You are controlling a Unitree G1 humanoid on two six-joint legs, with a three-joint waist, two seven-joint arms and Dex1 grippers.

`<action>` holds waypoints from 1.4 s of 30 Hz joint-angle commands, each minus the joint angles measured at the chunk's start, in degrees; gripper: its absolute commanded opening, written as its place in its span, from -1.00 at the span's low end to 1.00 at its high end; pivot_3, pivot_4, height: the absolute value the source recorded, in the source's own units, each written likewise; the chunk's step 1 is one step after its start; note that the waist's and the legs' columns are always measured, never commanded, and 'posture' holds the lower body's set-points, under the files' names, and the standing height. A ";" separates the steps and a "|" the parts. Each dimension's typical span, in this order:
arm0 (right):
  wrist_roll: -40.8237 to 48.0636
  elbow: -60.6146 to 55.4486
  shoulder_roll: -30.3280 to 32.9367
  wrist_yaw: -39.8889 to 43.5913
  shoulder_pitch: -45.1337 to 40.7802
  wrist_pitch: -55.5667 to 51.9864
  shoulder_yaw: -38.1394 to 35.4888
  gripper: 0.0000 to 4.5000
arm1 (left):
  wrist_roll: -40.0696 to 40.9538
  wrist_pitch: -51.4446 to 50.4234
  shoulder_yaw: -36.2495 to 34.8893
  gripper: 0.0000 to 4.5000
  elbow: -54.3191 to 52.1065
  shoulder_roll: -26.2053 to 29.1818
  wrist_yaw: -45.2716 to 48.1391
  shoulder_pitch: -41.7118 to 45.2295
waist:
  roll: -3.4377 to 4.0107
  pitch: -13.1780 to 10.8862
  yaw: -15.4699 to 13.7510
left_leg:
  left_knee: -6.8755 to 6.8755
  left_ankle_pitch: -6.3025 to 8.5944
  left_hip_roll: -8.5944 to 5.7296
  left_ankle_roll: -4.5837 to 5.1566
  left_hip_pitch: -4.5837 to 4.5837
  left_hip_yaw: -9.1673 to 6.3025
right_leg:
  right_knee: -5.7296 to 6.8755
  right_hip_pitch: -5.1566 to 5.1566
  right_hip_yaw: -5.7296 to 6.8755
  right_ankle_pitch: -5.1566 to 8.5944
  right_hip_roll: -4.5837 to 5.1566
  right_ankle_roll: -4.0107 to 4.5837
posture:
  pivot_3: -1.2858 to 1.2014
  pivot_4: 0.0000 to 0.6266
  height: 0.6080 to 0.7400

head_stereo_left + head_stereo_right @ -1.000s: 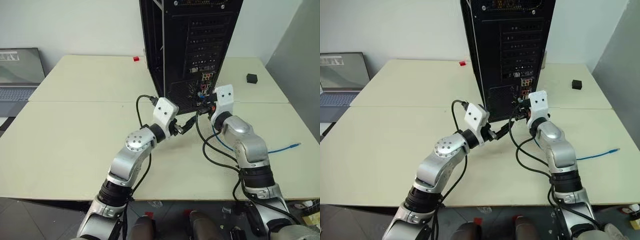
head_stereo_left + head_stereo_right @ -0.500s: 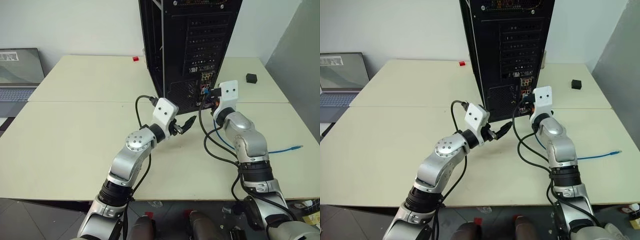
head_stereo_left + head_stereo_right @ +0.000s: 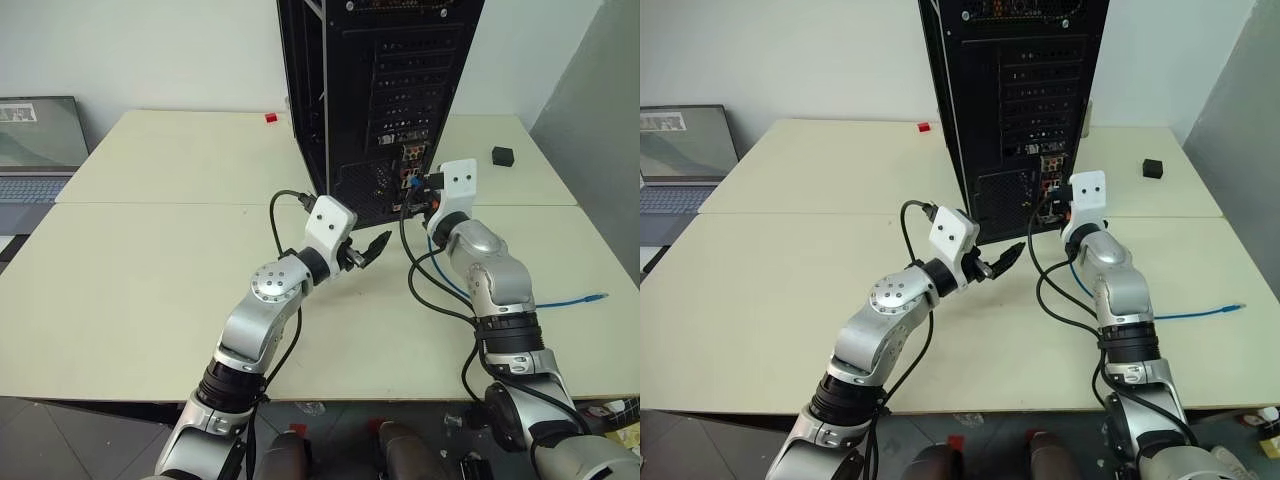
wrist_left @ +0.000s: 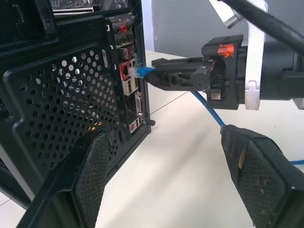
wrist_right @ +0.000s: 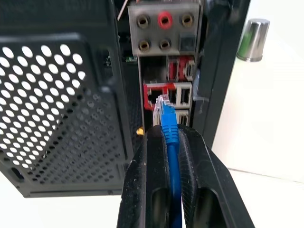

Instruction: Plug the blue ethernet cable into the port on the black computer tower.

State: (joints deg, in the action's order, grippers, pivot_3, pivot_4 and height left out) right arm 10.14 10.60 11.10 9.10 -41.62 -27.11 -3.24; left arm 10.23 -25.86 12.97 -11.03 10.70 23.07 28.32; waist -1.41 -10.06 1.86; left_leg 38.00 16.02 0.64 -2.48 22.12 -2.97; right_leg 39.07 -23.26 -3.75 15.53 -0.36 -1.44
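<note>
Left end effector (image 3: 378, 245) hovered wide open, empty, near the black computer tower (image 3: 385, 90). Right end effector (image 5: 167, 142) was clamped on the blue ethernet cable (image 5: 169, 130), plug tip at the port (image 5: 151, 99).

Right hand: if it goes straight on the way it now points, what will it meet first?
Most likely the rear panel of the black computer tower: the right hand holds the blue ethernet cable, whose plug tip sits just before the red-framed port. The remaining gap is unclear.
</note>
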 commanded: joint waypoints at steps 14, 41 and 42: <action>0.85 0.77 -1.31 -0.22 -3.29 0.81 -1.45 -1.00 | -0.40 0.49 -1.33 0.68 -1.43 -0.51 -0.52 1.08 | 0.00 0.00 0.13 | 0.00 0.00 0.01 0.00 -0.01 0.01 | 0.00 0.00 -0.02 0.00 0.00 0.00 | 0.03 -0.52 1.00; 1.80 7.47 -5.38 -5.50 -10.81 -2.85 -4.23 -1.00 | -0.68 0.36 -1.54 0.68 -1.14 -0.81 -0.21 1.55 | 0.00 0.00 1.40 | -0.02 0.00 0.04 0.00 -0.09 0.07 | 0.04 -0.01 -0.11 -0.02 -0.04 -0.02 | 0.03 -0.52 1.00; 1.79 7.96 -5.22 -5.21 -10.91 -2.71 -4.16 -1.00 | -0.71 0.36 -1.56 0.68 -1.11 -0.82 -0.23 1.54 | 0.00 0.00 1.50 | -0.02 0.00 0.04 0.01 -0.10 0.08 | 0.05 -0.01 -0.12 -0.02 -0.06 -0.02 | 0.03 -0.52 1.00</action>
State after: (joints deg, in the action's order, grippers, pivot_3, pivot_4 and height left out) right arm 12.46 17.92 5.40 3.83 -49.60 -32.43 -6.88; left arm 10.01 -25.87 11.86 -11.00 10.03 23.09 28.92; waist -1.40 -10.06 3.36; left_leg 37.98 16.02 0.69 -2.48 22.01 -2.87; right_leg 39.13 -23.27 -3.90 15.51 -0.44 -1.46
